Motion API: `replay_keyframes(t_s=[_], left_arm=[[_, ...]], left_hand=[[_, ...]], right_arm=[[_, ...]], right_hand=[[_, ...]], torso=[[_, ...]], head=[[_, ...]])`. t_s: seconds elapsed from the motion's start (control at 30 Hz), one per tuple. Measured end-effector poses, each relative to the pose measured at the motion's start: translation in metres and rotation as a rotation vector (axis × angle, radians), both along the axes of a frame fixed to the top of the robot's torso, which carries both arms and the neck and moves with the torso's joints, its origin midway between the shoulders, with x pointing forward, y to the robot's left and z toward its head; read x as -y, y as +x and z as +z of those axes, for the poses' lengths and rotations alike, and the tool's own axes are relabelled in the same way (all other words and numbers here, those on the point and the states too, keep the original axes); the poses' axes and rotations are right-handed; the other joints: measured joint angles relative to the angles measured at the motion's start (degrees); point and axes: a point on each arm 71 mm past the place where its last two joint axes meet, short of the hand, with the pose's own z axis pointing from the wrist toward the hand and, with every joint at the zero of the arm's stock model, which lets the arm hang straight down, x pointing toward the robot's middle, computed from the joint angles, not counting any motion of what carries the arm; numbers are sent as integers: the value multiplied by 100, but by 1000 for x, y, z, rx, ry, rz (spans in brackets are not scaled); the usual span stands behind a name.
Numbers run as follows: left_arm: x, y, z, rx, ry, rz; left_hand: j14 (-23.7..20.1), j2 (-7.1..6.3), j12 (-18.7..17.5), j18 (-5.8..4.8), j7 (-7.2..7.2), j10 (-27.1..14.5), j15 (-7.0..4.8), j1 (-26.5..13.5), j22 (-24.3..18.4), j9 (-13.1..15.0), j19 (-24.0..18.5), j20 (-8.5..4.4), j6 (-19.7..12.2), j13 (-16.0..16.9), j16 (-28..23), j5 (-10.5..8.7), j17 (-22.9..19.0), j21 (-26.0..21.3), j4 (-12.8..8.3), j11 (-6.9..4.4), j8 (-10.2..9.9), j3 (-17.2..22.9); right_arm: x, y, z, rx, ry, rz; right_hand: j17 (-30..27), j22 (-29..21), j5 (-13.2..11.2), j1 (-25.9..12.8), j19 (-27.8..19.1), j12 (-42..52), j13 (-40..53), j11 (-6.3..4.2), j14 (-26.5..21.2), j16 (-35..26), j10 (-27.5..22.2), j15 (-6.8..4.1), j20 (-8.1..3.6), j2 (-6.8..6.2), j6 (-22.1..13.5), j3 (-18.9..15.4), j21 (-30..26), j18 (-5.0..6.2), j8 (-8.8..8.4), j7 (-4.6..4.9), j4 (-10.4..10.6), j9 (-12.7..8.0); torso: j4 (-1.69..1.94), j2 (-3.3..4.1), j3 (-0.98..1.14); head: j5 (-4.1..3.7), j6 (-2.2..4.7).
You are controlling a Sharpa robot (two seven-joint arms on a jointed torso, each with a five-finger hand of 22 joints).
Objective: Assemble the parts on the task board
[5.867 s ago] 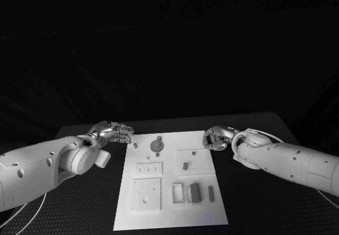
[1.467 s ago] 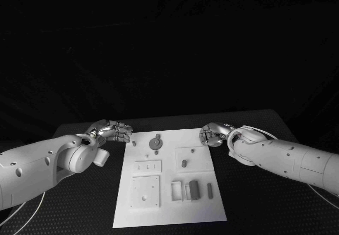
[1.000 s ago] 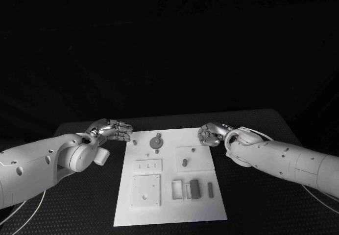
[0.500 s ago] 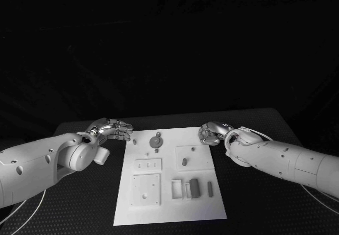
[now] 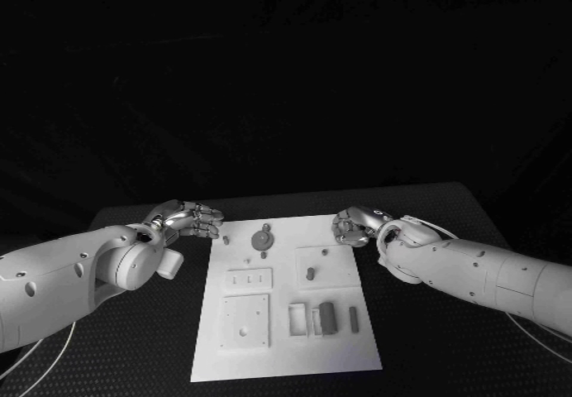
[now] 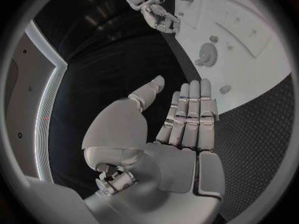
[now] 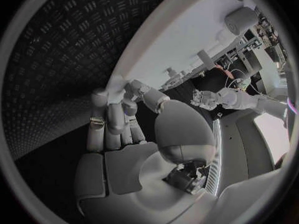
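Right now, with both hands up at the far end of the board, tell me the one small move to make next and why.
Probably bring the right hand in over the task board and down toward the gear-like part. That hand sits at the board's far right corner holding nothing, and the left hand is off the left edge with nothing in it, so no part has been picked up.

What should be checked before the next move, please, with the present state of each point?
1. Left robot hand holds nothing: ok, its fingers lie straight and bare in the left wrist view.
2. Right robot hand holds nothing: cannot tell, its fingers are curled.
3. Task board lies flat on the table: ok.
4. Gear-shaped part is free of both hands: ok.
5. Dark block and slim part near the board's front are unobstructed: ok.
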Motion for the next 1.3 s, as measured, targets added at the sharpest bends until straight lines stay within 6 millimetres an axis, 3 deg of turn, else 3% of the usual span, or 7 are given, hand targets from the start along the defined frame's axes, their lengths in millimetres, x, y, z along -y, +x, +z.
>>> replay_keyframes(t_s=[0.27,0.5,0.77,0.9,0.97,1.3], left_arm=[[0,0,0,-1,2,-2],[1,0,0,-2,11,-6],[8,0,0,-9,37,-24],[16,0,1,-23,69,-45],[24,-1,1,-33,89,-64],[63,-6,-2,-90,143,-138]], left_hand=[[32,34,0,-1,0,23,-32,-34,21,0,0,0,0,29,0,0,40,0,50,17,69,14],[115,79,0,-28,-84,134,-70,-79,54,0,32,-32,188,62,0,0,105,0,82,-52,162,14],[208,132,0,52,-186,249,-124,-161,100,-27,84,-83,473,81,-19,0,191,0,188,-84,204,-14],[210,65,0,52,-195,308,-126,-374,106,-71,84,-83,523,87,-84,0,199,-27,287,-102,199,-116],[185,42,0,52,-195,308,-101,-471,113,-105,84,-83,523,87,-113,0,212,-44,287,-103,141,-223],[185,-20,-64,52,-195,308,-101,-1027,113,-180,62,-61,523,87,-195,0,254,-99,484,-103,53,-533]], right_arm=[[-8,-4,3,17,19,16],[-19,-9,13,44,40,36],[-41,-15,29,74,64,71],[-52,-17,38,86,71,88],[-59,-18,41,91,73,97],[-96,-26,45,89,85,153]], right_hand=[[0,0,0,24,-8,0,-16,-1,-10,0,-1,-6,8,-25,0,15,24,1,29,0,-18,0],[12,0,0,71,-8,-5,-37,-4,-16,1,0,-4,9,-71,0,15,24,1,29,0,-18,1],[27,0,0,76,-7,-27,-52,-38,15,-19,29,-35,9,-77,0,15,24,14,6,0,-18,2],[45,0,0,81,-4,-49,-59,-51,35,-19,41,-55,7,-81,0,15,24,26,-23,0,-18,5],[45,0,0,101,7,-49,-59,-58,42,-19,49,-61,-3,-101,0,14,37,30,-30,0,-18,167],[54,0,0,107,15,-49,-64,-59,47,-18,49,-62,-11,-108,0,25,46,38,-45,-1,-8,172]], torso=[[2,-2,-3],[0,-2,-4],[0,-3,-4],[-4,-8,-4],[-8,-12,-5],[-52,-75,-25]], head=[[5,5],[10,24],[16,53],[41,75],[51,88],[192,102]])
